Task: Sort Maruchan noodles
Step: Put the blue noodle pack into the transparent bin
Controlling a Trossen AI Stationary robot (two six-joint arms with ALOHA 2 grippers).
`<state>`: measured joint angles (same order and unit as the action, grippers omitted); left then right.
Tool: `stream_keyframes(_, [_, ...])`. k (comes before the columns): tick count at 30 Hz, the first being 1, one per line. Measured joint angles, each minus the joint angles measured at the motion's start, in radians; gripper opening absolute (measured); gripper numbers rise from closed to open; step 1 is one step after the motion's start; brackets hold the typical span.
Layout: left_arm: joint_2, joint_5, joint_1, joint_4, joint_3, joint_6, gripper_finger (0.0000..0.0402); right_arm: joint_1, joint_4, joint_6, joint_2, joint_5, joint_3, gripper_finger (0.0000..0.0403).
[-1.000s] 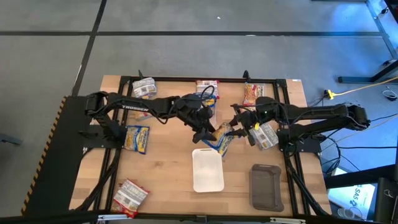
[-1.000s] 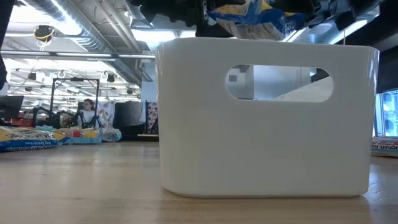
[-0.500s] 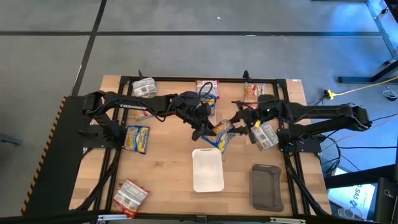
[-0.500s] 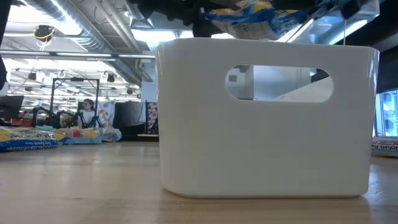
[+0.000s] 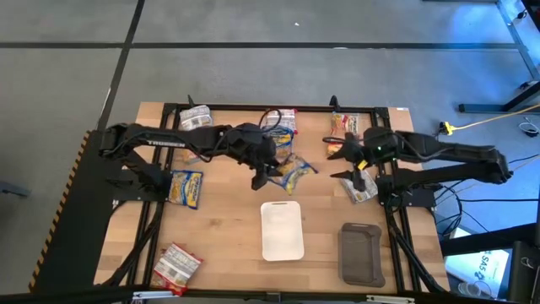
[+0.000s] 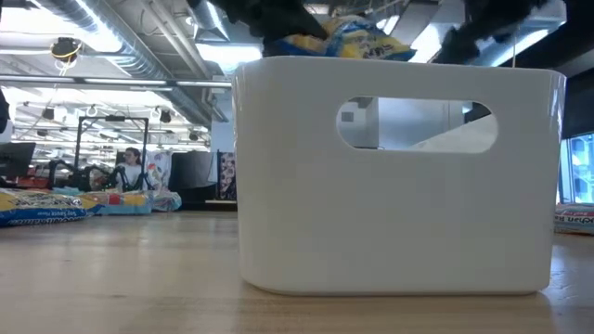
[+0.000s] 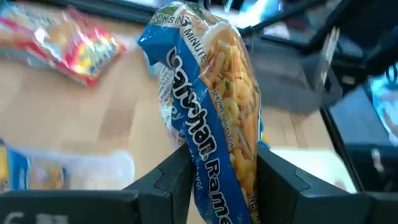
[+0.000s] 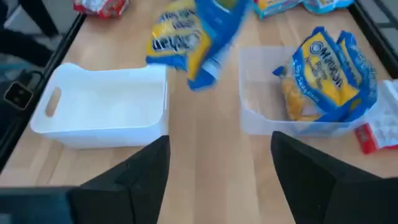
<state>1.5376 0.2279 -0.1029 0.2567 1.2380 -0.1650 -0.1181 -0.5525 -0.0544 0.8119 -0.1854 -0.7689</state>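
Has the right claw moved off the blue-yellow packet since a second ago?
Yes. In the high view the right claw has pulled back rightward, away from the white tray, leaving the blue-yellow noodle packet with the left claw.

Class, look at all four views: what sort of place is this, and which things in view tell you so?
Most likely a robotics lab or workshop inside a large industrial hall. Two dark arms are mounted on a framed wooden table, exposed ducts and strip lights run overhead, and cables lie on the bare grey floor.

There's a plain white tray point(image 5: 282, 230) sitting near the middle of the wooden tabletop point(image 5: 219, 228), with a dark grey tray point(image 5: 361, 252) just to its right.
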Motion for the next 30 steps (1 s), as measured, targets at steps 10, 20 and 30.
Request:
stream_keyframes(10, [-0.014, -0.039, -0.021, -0.542, -0.176, 0.014, 0.0134, 0.000, 0.679, 0.161, -0.044, 0.007, 0.372, 0.0253])
stream_keyframes(20, [-0.015, -0.192, -0.021, -1.111, -0.294, 0.114, 0.0134, 0.000, 1.082, 0.180, -0.013, 0.130, 0.458, 0.0253])
stream_keyframes(30, [-0.015, -0.227, -0.021, -1.175, -0.296, 0.156, 0.0134, 0.000, 1.724, 0.153, 0.279, 0.180, 0.457, 0.0253])
